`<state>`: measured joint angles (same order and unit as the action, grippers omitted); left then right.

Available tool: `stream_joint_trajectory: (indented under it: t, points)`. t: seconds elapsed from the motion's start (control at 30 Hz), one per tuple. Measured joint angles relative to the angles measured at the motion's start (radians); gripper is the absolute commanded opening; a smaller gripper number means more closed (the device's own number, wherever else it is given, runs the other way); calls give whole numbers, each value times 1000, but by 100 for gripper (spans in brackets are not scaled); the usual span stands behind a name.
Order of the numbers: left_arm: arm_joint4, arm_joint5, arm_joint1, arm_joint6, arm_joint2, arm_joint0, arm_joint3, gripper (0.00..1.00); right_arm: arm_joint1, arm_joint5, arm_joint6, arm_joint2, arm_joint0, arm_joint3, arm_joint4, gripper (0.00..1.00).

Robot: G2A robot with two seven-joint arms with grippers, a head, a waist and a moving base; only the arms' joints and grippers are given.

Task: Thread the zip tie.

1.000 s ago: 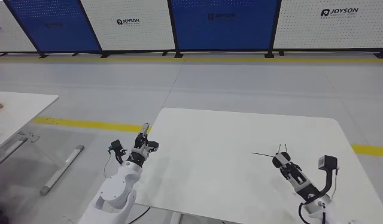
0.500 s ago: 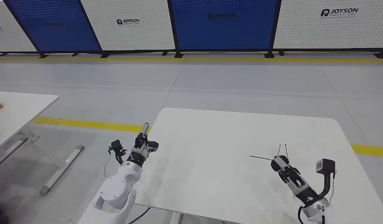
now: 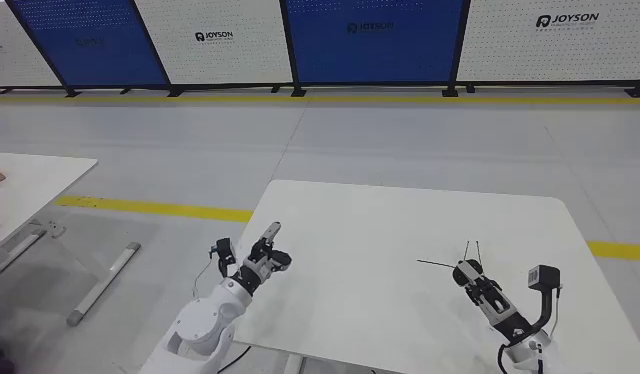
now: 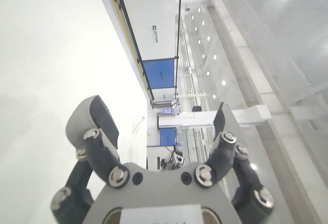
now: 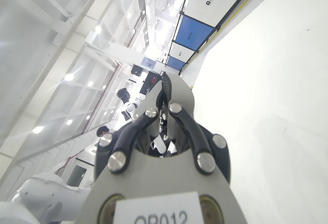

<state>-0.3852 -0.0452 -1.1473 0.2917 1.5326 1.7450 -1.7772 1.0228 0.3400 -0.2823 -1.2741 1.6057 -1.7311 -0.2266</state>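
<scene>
A thin black zip tie point(image 3: 436, 264) is held above the right part of the white table point(image 3: 400, 209), with two ends sticking up past the fingers. My right gripper point(image 3: 464, 268) is shut on it. In the right wrist view the ribbed black finger pad shows between the closed fingertips of the right gripper point(image 5: 164, 80). My left gripper point(image 3: 271, 233) hovers over the table's near left edge, far from the tie. In the left wrist view the left gripper point(image 4: 164, 120) stands open with nothing between its pads, and the zip tie point(image 4: 138, 124) shows faintly far off.
A second white table point(image 3: 35, 179) stands at the far left, with a metal bar point(image 3: 100, 284) on the floor between the tables. Blue and white pegboard panels point(image 3: 370, 29) line the back behind a yellow floor stripe.
The left arm has swung to the right, bringing its gripper from outside the table's left edge to above it. The right gripper shifted slightly toward the near edge with the zip tie.
</scene>
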Motion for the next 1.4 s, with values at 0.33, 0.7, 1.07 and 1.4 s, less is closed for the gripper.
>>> stream_joint_trajectory:
  t: [0.33,0.7,1.07,1.4]
  points:
    - [160,-75,11,133,-27,5,-4,100,0,0,0,0,0,0,0,0]
    - [159,-75,11,133,-27,5,-4,100,0,0,0,0,0,0,0,0]
    - [159,-75,11,133,-27,5,-4,100,0,0,0,0,0,0,0,0]
    - [159,-75,11,133,-27,5,-4,100,0,0,0,0,0,0,0,0]
